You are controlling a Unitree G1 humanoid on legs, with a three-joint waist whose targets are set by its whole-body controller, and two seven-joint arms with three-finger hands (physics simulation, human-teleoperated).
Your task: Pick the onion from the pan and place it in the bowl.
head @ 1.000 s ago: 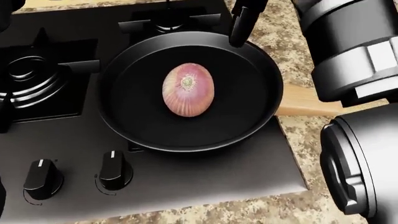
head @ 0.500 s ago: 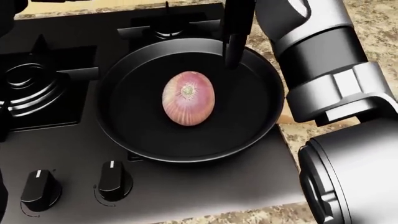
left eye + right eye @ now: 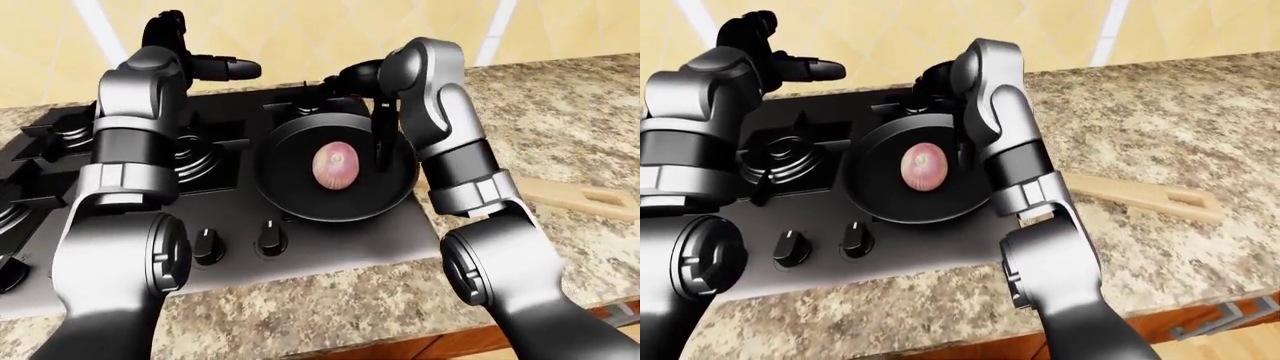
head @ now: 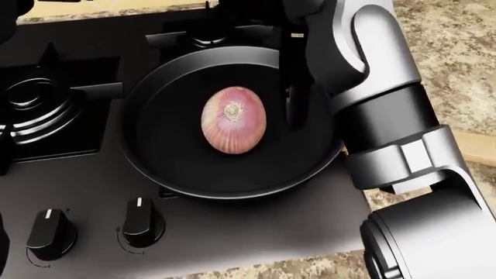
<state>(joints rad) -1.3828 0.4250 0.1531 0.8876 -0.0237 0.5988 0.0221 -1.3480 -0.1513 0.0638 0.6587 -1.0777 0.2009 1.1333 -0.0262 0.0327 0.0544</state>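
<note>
A pinkish red onion (image 4: 233, 120) lies in the middle of a black pan (image 4: 159, 165) on the stove. My right hand (image 4: 293, 115) is over the pan's top right rim, its thumb just right of the onion, fingers straight and holding nothing. There is a small gap between the thumb and the onion. My left hand (image 3: 228, 69) is raised over the stove's top edge at the left, fingers stretched out and empty. No bowl shows in any view.
The pan's wooden handle (image 3: 1140, 193) sticks out right over the speckled granite counter (image 3: 1160, 112). Two knobs (image 4: 142, 221) sit below the pan. A burner grate (image 4: 35, 99) lies to its left. My right forearm (image 4: 372, 87) covers the pan's right rim.
My right hand has moved in over the pan's top rim, its thumb now right of the onion, and the forearm has swung in over the right rim. The onion has not moved.
</note>
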